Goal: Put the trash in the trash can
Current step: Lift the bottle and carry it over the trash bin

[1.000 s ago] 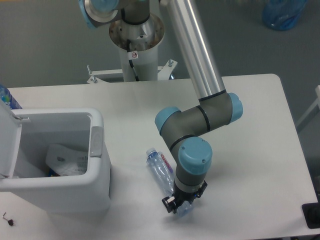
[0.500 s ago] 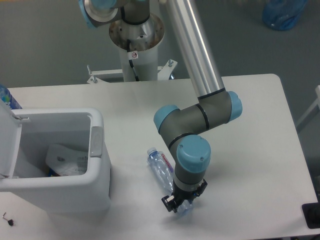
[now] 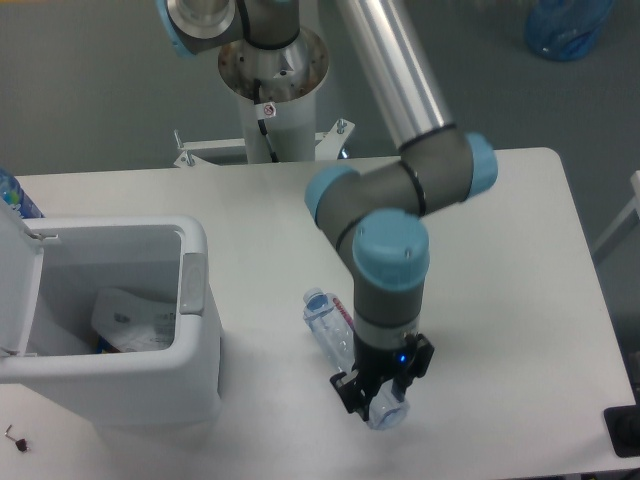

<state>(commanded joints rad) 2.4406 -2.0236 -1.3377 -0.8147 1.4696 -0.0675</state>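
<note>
Arm: I see my arm reaching down from the pedestal at the back, its blue-capped wrist pointing at the front of the worktop (image 3: 500,250).
Fingers (image 3: 383,397): they sit one on each side of the lower end of the bottle (image 3: 333,328) and, as far as I can tell, are clamped on it; the black finger parts frame the clear plastic, and a small blue light shows on the wrist just above them.
Bottle: clear plastic with a red-and-white label, lying at a slant, its capped end pointing up and left toward the trash can (image 3: 190,375), its other end at the fingers. I cannot tell whether it is touching the worktop or is raised off it.
Wrapper (image 3: 128,320): a crumpled whitish piece lying inside the trash can, on the bottom, with something dark and blue at its lower edge that I cannot make out.
Trash can: white and boxy, at the left front of the worktop, its lid (image 3: 18,290) swung open to the left and a grey latch (image 3: 191,283) on the wall that faces the bottle. The bottle is outside it, near its right wall but apart from it.
Other things: a blue object (image 3: 14,196) peeks in at the left edge behind the lid, and a blue bag (image 3: 568,27) lies on the floor at top right.
</note>
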